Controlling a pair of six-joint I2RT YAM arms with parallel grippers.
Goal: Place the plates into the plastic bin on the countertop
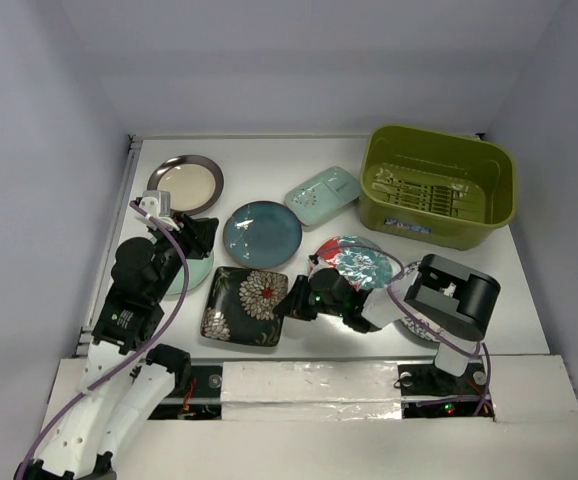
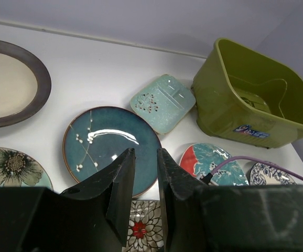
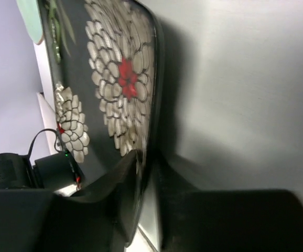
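The olive-green plastic bin (image 1: 439, 185) stands at the back right of the white countertop (image 1: 269, 160), with no plate in it. My right gripper (image 1: 291, 303) is at the right edge of the black square floral plate (image 1: 244, 305). In the right wrist view its jaws (image 3: 147, 156) close over that plate's rim (image 3: 154, 79), one finger on top and one beneath. My left gripper (image 1: 194, 235) hovers over the mint round plate (image 1: 191, 275). In the left wrist view its jaws (image 2: 145, 151) stand narrowly apart and empty above the dark teal plate (image 2: 104, 142).
The metal-rimmed cream plate (image 1: 184, 183) lies at the back left, the mint rectangular plate (image 1: 322, 195) left of the bin and the red-and-teal plate (image 1: 359, 262) by my right arm. The blue-floral plate (image 2: 269, 173) is partly hidden. A metal rail (image 1: 119, 230) runs along the left edge.
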